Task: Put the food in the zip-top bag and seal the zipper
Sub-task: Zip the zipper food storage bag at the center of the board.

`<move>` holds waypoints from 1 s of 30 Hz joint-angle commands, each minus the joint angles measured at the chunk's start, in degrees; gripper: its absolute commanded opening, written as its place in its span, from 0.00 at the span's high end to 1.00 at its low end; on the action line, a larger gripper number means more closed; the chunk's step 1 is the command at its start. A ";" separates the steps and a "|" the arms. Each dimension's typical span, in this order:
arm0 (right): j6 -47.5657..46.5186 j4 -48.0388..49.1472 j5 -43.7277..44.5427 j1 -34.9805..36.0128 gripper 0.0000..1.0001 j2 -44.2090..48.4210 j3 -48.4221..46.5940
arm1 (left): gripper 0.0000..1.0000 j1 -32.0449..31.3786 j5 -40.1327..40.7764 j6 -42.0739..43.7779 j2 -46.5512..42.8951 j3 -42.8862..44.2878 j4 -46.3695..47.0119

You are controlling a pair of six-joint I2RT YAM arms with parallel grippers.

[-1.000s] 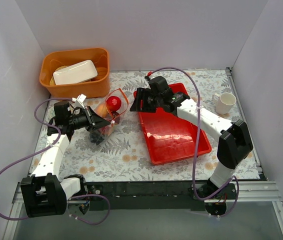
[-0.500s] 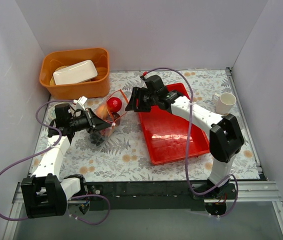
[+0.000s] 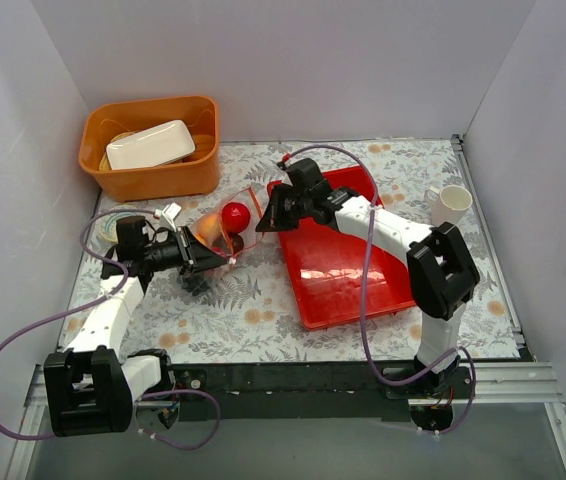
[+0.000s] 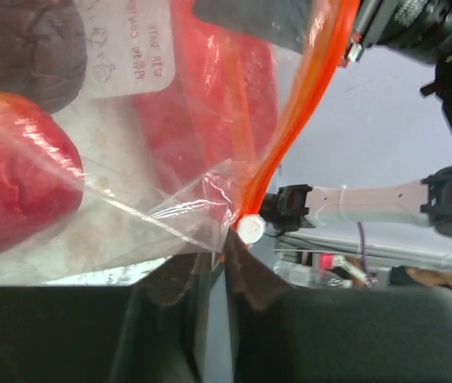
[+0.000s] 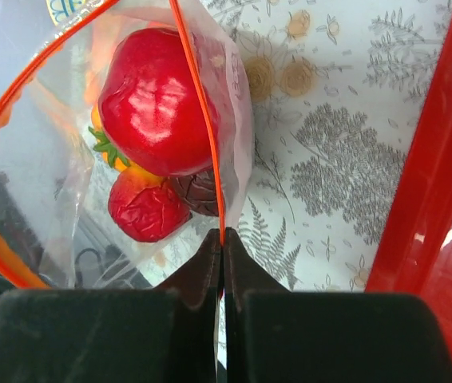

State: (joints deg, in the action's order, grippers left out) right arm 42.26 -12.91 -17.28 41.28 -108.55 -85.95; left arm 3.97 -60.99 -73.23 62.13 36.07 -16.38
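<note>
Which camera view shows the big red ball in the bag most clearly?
The right wrist view: the red ball appears whole and sharp inside the clear zip-top bag. The top external view shows it small and far away; the left wrist view gives only blurred red patches.

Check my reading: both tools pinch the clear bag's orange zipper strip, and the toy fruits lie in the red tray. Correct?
No. The toy fruits lie inside the clear bag, not in the red tray; the right wrist view shows it. The left tool and right tool do pinch the orange zipper strip.
</note>
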 commanded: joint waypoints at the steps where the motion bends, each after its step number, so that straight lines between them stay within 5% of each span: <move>1: 1.68 6.05 0.67 -0.14 0.99 5.81 4.56 | 0.79 -0.19 -1.85 -0.59 -2.44 -2.14 0.47; 7: 4.58 11.49 1.02 -0.06 0.99 7.92 11.59 | 0.36 -0.19 1.30 -11.54 -9.21 -7.33 4.32; 10: 5.11 11.94 2.07 -0.06 0.99 8.88 13.61 | 0.27 -0.19 1.84 -19.03 -14.13 -12.24 9.67; 23: 6.87 17.92 5.15 -0.06 0.99 13.02 22.32 | 0.24 -3.18 5.09 -30.82 -16.69 -21.65 13.03; 30: 7.31 18.44 5.68 -0.06 0.99 13.28 22.85 | 0.24 -11.86 13.25 -40.75 -18.79 -25.18 21.38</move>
State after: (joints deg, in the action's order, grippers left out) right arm 49.30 2.11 -12.73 41.25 -97.60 -63.81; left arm -3.53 -54.08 -107.70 45.95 11.49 -0.71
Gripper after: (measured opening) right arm 0.030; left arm 0.760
